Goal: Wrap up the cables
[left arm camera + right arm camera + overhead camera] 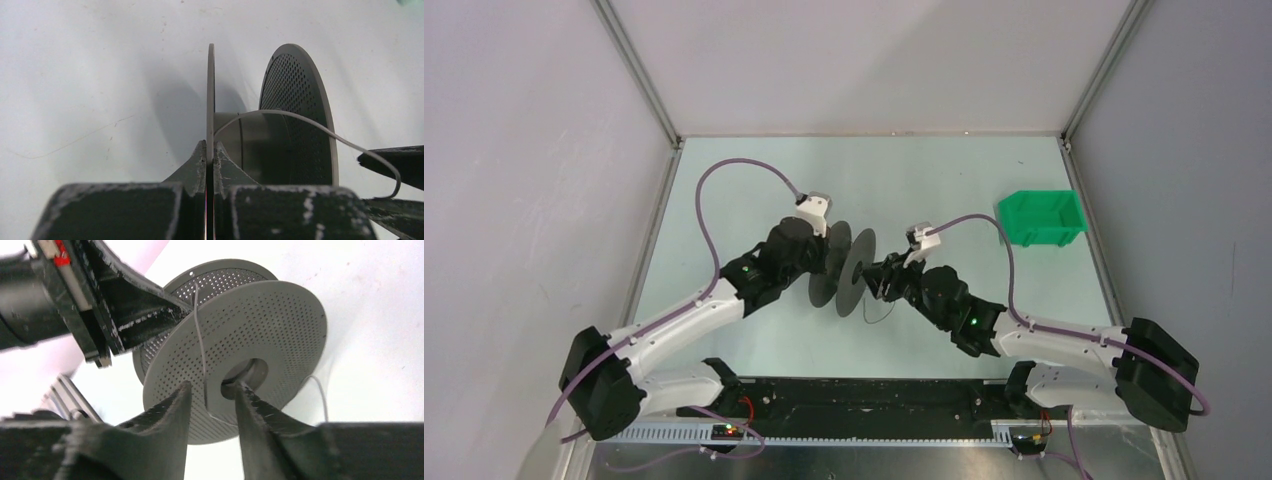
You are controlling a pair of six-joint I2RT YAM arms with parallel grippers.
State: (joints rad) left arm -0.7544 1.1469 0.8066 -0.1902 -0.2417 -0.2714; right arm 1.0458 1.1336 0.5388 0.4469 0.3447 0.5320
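The left claw is clamped tight on the rim of one flange of a dark grey perforated spool, holding it upright just above the pale bench. The thin pale grey strand leaves the hub between the two flanges, arcs up over the outer flange's edge and runs down its face. There it passes through the gap in the right claw, whose fingers stand partly open on either side of it, beside the centre hole. Whether they touch the strand cannot be told. A slack loop trails onto the bench below. A green bin sits well apart, far right.
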